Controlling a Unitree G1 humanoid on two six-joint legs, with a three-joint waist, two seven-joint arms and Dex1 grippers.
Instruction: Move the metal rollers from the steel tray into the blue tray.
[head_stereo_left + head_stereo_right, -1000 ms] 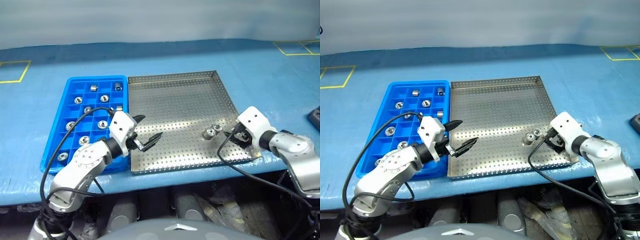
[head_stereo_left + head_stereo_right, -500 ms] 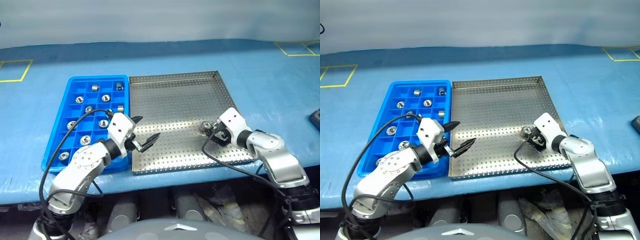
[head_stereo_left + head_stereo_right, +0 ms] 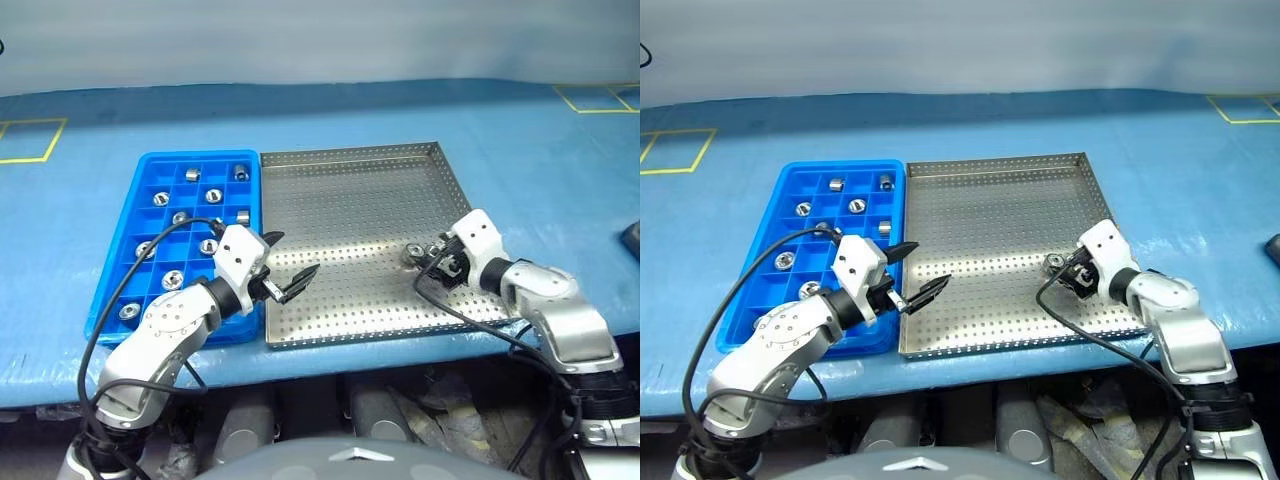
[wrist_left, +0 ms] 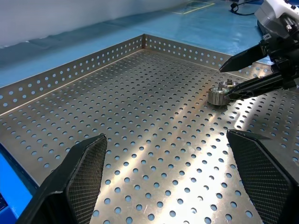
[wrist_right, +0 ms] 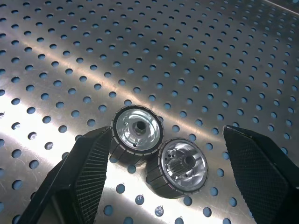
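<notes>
— Where are my grippers?
— My right gripper [image 5: 154, 154], fingers spread, brackets two metal rollers [image 5: 136, 134] near the steel tray's [image 3: 350, 190] right edge, one finger touching a roller. My left gripper [image 3: 290, 268] hangs released over its left edge, beside the blue tray [image 3: 120, 225].

Left claw [image 3: 291, 268] spread wide, hovering; right claw [image 3: 432, 263] parted, apparently angled down-left.
</notes>
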